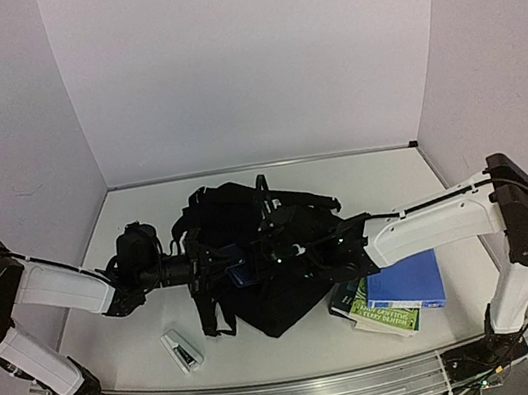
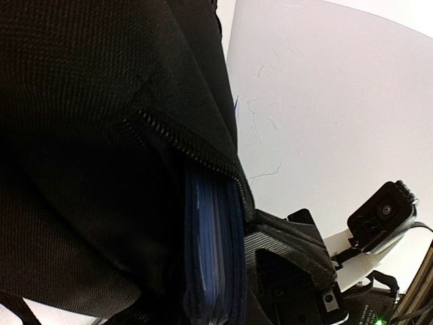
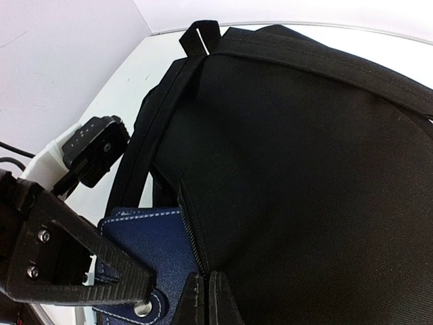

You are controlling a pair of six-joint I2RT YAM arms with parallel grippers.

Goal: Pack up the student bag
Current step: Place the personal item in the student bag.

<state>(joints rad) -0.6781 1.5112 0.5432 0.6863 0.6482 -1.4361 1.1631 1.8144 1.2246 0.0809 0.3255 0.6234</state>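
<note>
The student bag [image 1: 264,289], a big black fabric backpack, lies in the middle of the table with its straps toward the back and left. My left gripper [image 1: 223,265] reaches in from the left, shut on a dark navy wallet [image 1: 240,274] with white stitching. The wallet [image 3: 145,237] stands half inside the bag's zippered opening [image 2: 186,152], and its edge [image 2: 213,257] shows blue in the left wrist view. My right gripper [image 3: 206,301] comes from the right and is shut on the bag's fabric [image 3: 304,176] right at the zipper edge. The left gripper's fingers [image 3: 81,261] clamp the wallet near its snap.
A blue book [image 1: 406,282] lies on a green-covered book [image 1: 367,314] to the right of the bag. A small white device [image 1: 181,351] lies near the front left. White walls close in the table [image 1: 382,178] at the back and both sides.
</note>
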